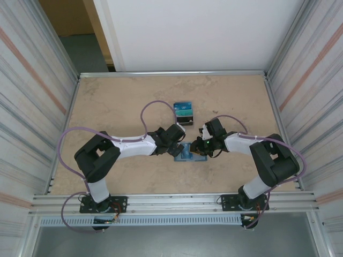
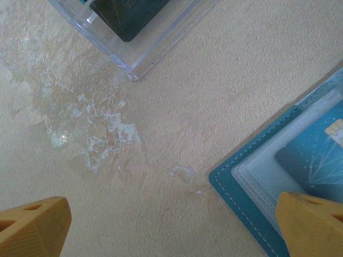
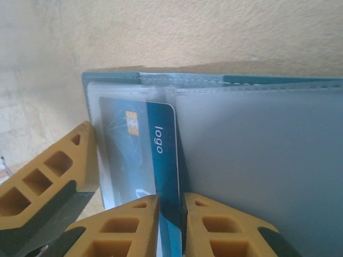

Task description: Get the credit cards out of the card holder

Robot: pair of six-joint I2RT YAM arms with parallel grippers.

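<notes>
The right gripper (image 3: 170, 225) is closing on the edge of a credit card (image 3: 140, 155) sleeved in the open card holder (image 3: 257, 160), flat between the arms. The left gripper (image 2: 171, 227) gapes wide, one finger seemingly pinning the holder — if not, the holder drags along.

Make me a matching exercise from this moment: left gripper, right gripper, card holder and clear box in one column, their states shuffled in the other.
Things:
1. left gripper
2. right gripper
3. card holder
4. clear box

States:
A. lies open on the table
B. part open at the edge of a credit card
C. jaws wide apart, holding nothing
D. transparent, set apart from the card holder

Pairs: 1-C, 2-B, 3-A, 4-D
</notes>
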